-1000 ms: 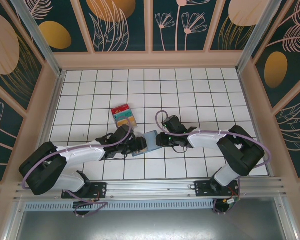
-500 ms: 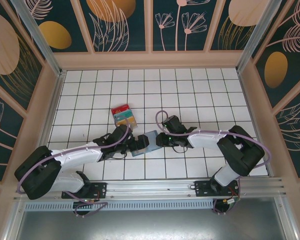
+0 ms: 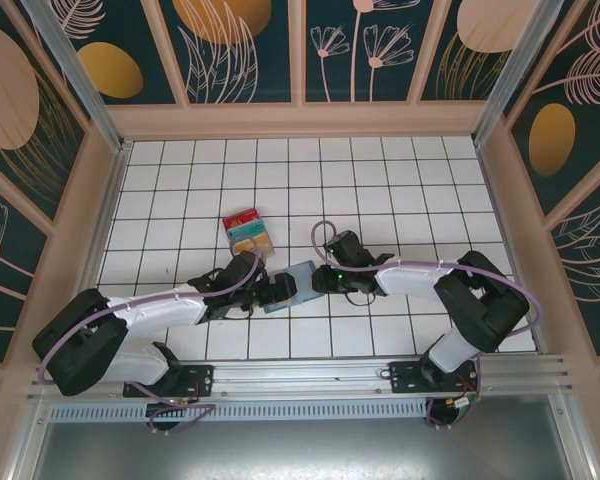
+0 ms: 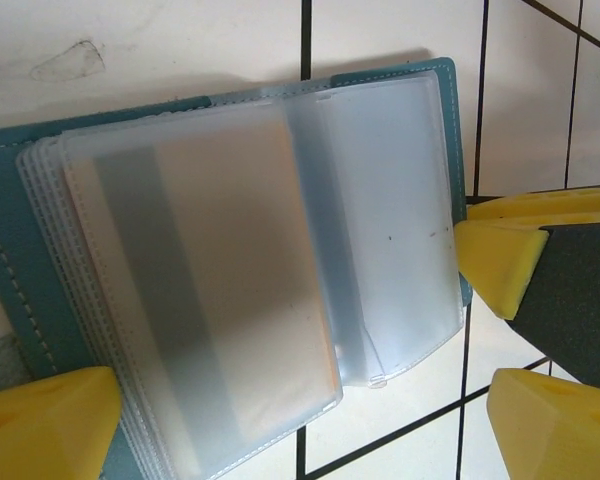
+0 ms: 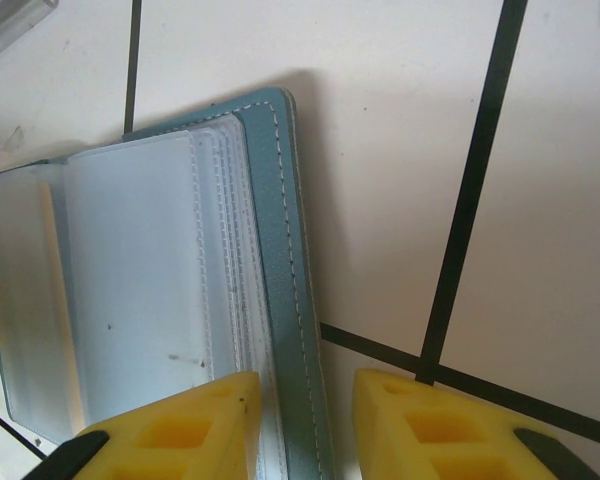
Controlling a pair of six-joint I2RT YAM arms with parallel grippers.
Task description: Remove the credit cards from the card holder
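The slate-blue card holder [image 3: 300, 274] lies open on the white tiles between my two grippers. In the left wrist view its clear sleeves [image 4: 390, 200] fan out, and a tan card [image 4: 230, 280] shows through the frosted top sleeve. My left gripper [image 4: 300, 440] hovers over the sleeves with its jaws wide open and nothing between them. My right gripper [image 5: 305, 430] is part open around the stitched right edge of the holder's cover [image 5: 280, 250]. One right fingertip [image 4: 500, 260] touches that edge in the left wrist view. Red, teal and tan credit cards [image 3: 248, 230] lie stacked behind the left gripper [image 3: 277, 290].
Wooden walls [image 3: 300, 120] ring the tiled floor [image 3: 400, 190]. Open tiles stretch across the back and the right. Both arm bases sit on the metal rail [image 3: 300, 375] at the near edge.
My left gripper's jaws have opened wide. The right gripper, the holder and the card stack have stayed put.
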